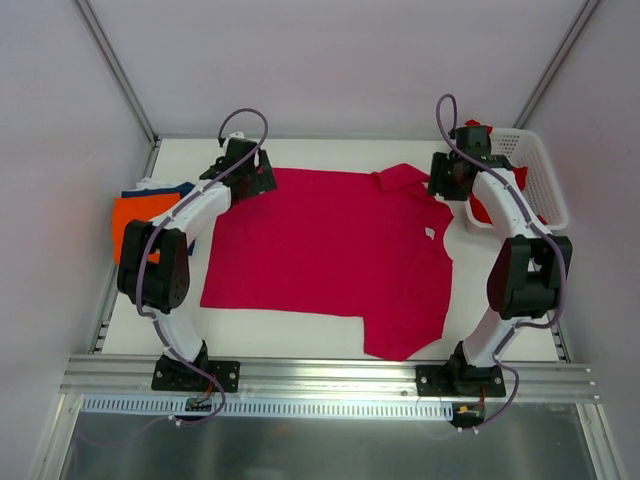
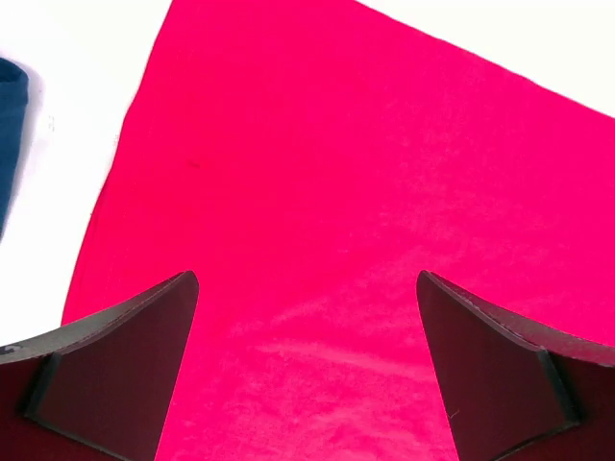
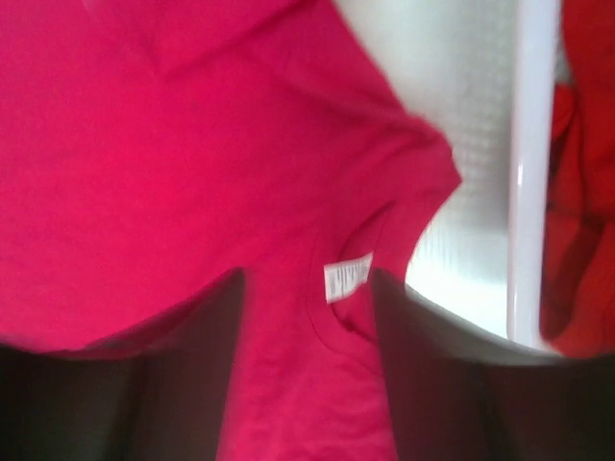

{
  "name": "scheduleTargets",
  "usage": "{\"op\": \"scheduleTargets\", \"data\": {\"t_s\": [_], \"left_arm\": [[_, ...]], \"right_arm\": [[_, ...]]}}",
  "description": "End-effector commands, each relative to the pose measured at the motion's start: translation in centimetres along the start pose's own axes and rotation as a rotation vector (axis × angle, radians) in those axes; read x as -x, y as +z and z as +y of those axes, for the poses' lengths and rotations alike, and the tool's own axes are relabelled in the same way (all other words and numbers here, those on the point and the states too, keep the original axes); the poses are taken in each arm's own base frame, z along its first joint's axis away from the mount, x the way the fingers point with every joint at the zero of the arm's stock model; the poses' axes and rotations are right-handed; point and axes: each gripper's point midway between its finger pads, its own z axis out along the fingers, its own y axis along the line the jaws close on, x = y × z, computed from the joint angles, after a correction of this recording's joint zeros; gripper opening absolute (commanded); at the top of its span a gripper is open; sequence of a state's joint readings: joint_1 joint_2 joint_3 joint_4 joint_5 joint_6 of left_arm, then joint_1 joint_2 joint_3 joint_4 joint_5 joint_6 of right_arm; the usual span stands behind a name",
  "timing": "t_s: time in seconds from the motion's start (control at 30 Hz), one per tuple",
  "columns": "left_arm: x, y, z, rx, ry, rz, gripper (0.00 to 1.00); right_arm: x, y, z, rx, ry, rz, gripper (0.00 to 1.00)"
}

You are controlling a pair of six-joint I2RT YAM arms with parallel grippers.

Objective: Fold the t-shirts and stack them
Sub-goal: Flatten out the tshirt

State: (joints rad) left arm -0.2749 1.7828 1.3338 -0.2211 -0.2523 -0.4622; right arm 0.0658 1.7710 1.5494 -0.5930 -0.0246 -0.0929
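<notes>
1. Two hands hover over the far part of the surface (image 1: pixel 300 325). The magenta t-shirt (image 1: pixel 320 240) lies spread flat between and nearer than the left hand (image 1: pixel 245 165) and the right hand (image 1: pixel 450 175). A folded orange t-shirt (image 1: pixel 135 215) and navy t-shirt (image 1: pixel 185 187) lie outward of the left hand. The basket (image 1: pixel 540 175) holding the red t-shirt (image 1: pixel 482 212) sits just outward of the right hand.
2. Left hand's fingers (image 2: pixel 115 365) are spread wide and empty, with magenta cloth below and ahead and navy cloth at its left.
3. Right hand's view is blurred. Its fingers (image 3: pixel 452 384) are apart, either side of the collar's white label (image 3: pixel 348 279), with the basket rim and red cloth at its right.
</notes>
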Motion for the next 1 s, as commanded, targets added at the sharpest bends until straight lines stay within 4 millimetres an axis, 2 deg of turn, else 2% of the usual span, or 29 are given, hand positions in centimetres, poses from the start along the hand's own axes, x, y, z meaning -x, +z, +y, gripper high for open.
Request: {"op": "scheduleTargets", "data": {"t_s": [0.0, 0.03, 0.07, 0.1, 0.13, 0.17, 0.2, 0.23, 0.27, 0.3, 0.4, 0.5, 0.57, 0.6, 0.67, 0.7, 0.83, 0.93, 0.97], "left_arm": [[0.4, -1.6, 0.1, -0.008, 0.007, 0.001, 0.99], [0.0, -1.6, 0.1, -0.013, -0.001, 0.011, 0.99], [-1.1, -1.6, 0.3, -0.016, -0.004, 0.037, 0.95], [-1.8, -1.7, 0.1, -0.022, -0.02, 0.051, 0.88], [-2.1, -2.1, 0.0, -0.031, -0.028, 0.057, 0.76], [-3.2, -2.2, -0.1, -0.042, -0.033, 0.08, 0.46], [-3.7, -2.6, -0.8, -0.057, -0.018, 0.087, 0.26], [-4.2, -2.6, -0.9, -0.057, -0.011, 0.093, 0.09], [-4.9, -2.7, -1.0, -0.056, 0.001, 0.102, 0.0], [-5.3, -2.7, -1.1, -0.05, 0.009, 0.103, 0.0], [-7.0, -2.7, -1.9, -0.058, 0.052, 0.131, 0.0], [-8.4, -2.4, -1.8, -0.059, 0.05, 0.169, 0.0], [-9.1, -2.2, -1.5, -0.053, 0.051, 0.186, 0.09], [-9.5, -2.0, -1.4, -0.05, 0.053, 0.195, 0.13], [-9.8, -1.8, -1.2, -0.044, 0.059, 0.201, 0.22], [-9.9, -1.9, -1.1, -0.042, 0.061, 0.204, 0.24], [-10.4, -2.2, -0.8, -0.042, 0.058, 0.211, 0.25], [-10.4, -2.9, -0.5, -0.047, 0.049, 0.206, 0.43], [-10.1, -3.4, -0.6, -0.058, 0.045, 0.195, 0.66]], "right_arm": [[-1.3, -1.6, 1.2, 0.052, 0.058, -0.007, 0.23], [-1.8, -1.3, 0.9, 0.038, 0.06, 0.007, 0.07], [-2.8, -0.8, 0.6, 0.026, 0.06, 0.037, 0.01], [-3.4, -0.4, 0.2, 0.005, 0.055, 0.061, 0.01], [-3.8, 0.0, -0.1, -0.005, 0.056, 0.077, 0.01], [-4.4, 0.8, -0.2, -0.014, 0.052, 0.107, 0.0], [-4.8, 1.3, -0.5, -0.027, 0.052, 0.121, 0.01], [-5.0, 1.7, -0.6, -0.034, 0.055, 0.131, 0.0], [-4.9, 2.1, -0.6, -0.038, 0.055, 0.136, 0.01], [-5.6, 2.9, -0.8, -0.05, 0.055, 0.172, 0.01], [-5.9, 4.7, -1.0, -0.063, 0.06, 0.218, 0.0], [-5.7, 6.4, -1.8, -0.118, 0.05, 0.261, 0.0], [-5.6, 6.9, -2.1, -0.141, 0.042, 0.278, 0.0], [-4.9, 7.2, -2.2, -0.148, 0.038, 0.268, 0.01], [-5.3, 8.1, -2.8, -0.18, 0.028, 0.294, 0.01], [-4.7, 8.2, -2.8, -0.186, 0.026, 0.285, 0.0], [-4.6, 9.3, -4.0, -0.248, 0.005, 0.303, 0.01], [-3.9, 9.7, -4.4, -0.274, -0.017, 0.305, 0.01], [-4.5, 10.2, -4.7, -0.285, -0.023, 0.333, 0.0]]}}
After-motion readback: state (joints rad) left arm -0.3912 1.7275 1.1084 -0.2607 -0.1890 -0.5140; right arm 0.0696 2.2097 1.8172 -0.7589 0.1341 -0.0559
